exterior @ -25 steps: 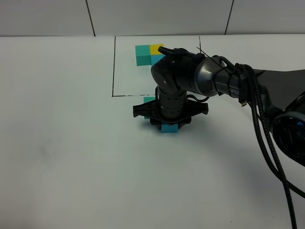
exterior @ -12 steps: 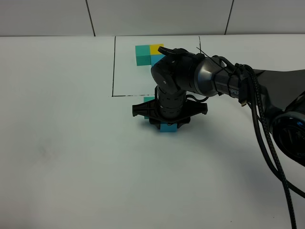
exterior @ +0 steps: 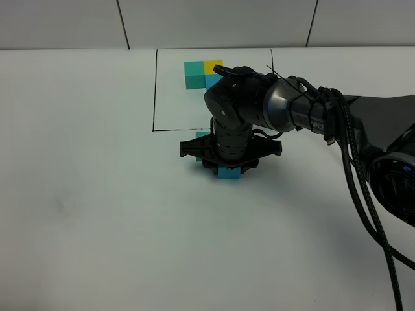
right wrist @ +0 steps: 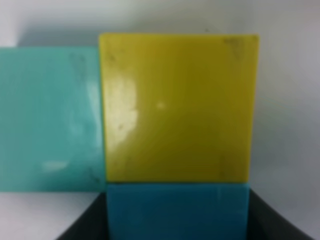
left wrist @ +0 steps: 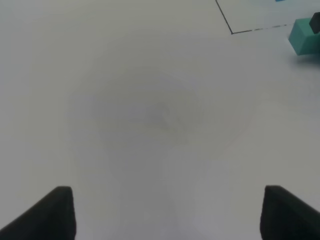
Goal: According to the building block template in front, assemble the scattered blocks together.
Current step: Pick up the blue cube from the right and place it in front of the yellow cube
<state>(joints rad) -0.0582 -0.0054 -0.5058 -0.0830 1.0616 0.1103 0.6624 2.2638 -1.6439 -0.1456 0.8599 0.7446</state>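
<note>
My right gripper [exterior: 228,166] reaches across to the table's middle and points straight down, just in front of the template's black outline [exterior: 155,91]. In the right wrist view the gripper [right wrist: 177,222] is shut on the sky-blue block [right wrist: 177,210]. This block touches the yellow block [right wrist: 177,107], and the teal-green block [right wrist: 50,117] lies against the yellow one's side, so they form an L. From above only the blue block [exterior: 229,173] and a sliver of teal [exterior: 203,135] show. The template's cubes [exterior: 194,72] are partly hidden by the arm. My left gripper [left wrist: 167,212] is open and empty.
The right arm and its cables [exterior: 350,149] cross the right side of the white table [exterior: 97,194]. The left wrist view shows bare table, a corner of the outline [left wrist: 232,32] and the teal block [left wrist: 305,36] at its edge.
The right gripper has edged very slightly left with the blue block in it. Nothing else has moved.
</note>
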